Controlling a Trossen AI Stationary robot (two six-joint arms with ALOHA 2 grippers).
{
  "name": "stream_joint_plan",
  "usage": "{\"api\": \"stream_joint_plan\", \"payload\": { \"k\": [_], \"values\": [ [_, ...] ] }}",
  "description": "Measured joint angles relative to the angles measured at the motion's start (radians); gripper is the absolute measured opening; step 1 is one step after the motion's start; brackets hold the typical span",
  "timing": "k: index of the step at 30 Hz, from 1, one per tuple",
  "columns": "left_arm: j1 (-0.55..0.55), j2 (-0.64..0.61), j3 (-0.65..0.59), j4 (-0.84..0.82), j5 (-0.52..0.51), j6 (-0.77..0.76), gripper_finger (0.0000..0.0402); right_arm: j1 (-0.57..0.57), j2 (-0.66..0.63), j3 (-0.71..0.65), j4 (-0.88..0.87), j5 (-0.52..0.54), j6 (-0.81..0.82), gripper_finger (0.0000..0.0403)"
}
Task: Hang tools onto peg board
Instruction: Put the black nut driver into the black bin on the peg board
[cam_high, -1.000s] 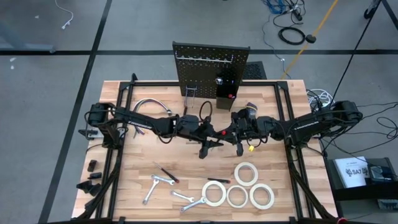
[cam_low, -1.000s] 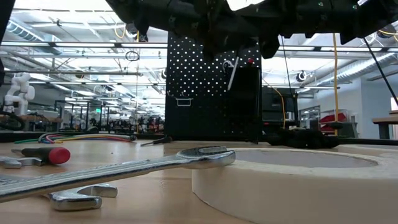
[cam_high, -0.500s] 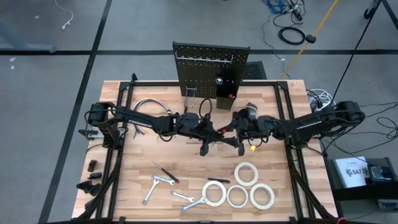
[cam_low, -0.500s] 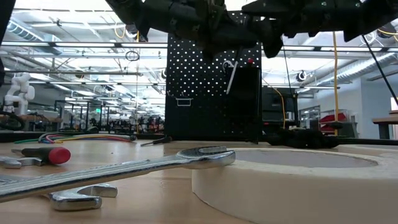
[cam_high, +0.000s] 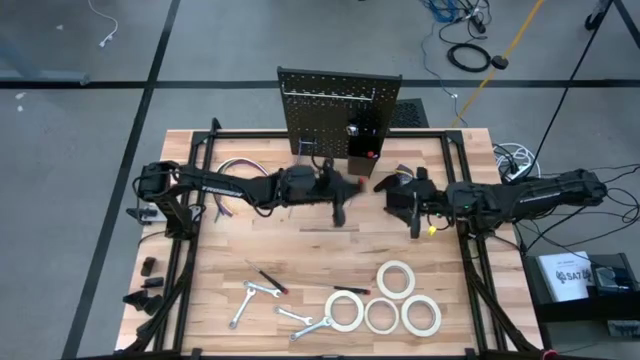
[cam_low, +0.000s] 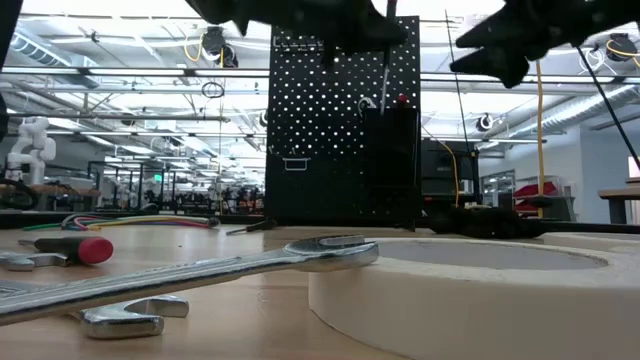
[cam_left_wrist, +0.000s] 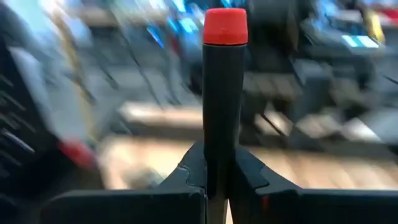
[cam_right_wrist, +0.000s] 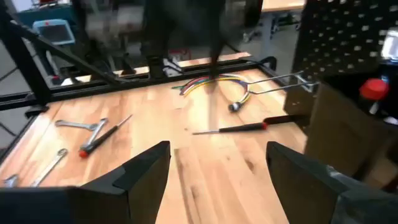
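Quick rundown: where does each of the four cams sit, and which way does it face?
High: overhead, straight down; peg board, both arms.
Low: table height, facing peg board; arms overhead.
Left wrist: past left gripper, shut on a red-capped black screwdriver.
Right wrist: past open right gripper over the table.
Shared: right wrist and high views both show the table's screwdrivers and wrenches.

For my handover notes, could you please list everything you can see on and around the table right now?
peg board: one, black, table's far edge
tape rolls: four, white, near right
wrenches: four, silver, left of the rolls
loose screwdrivers: at least two, red-black, mid-table and by wrenches
coloured cable bundle: one, curved, far left
held screwdriver: one, black, red cap, in left gripper
left gripper: shut, before the board
right gripper: open, empty, beside it
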Motion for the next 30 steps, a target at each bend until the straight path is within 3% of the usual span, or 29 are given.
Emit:
{"api": "stream_joint_plan", "payload": {
  "k": [5,8,17,30],
  "values": [
    [0.032,-0.002,0.079,0.079,-0.114,0.158,0.0022,0.004,-0.065,-0.084,0.005,0.054,0.024,0.0256],
    [0.063,0.010,0.122,0.098,-0.124,0.208,0.0022,0.003,-0.078,-0.136,0.035,0.065,0.041,0.0256],
    [0.155,0.073,0.141,0.151,-0.105,0.199,0.0022,0.003,-0.082,-0.164,0.132,0.107,0.026,0.0256],
    [0.172,0.117,0.141,0.171,-0.105,0.189,0.0022,0.003,-0.081,-0.163,0.139,0.106,0.026,0.0256]
  ]
}}
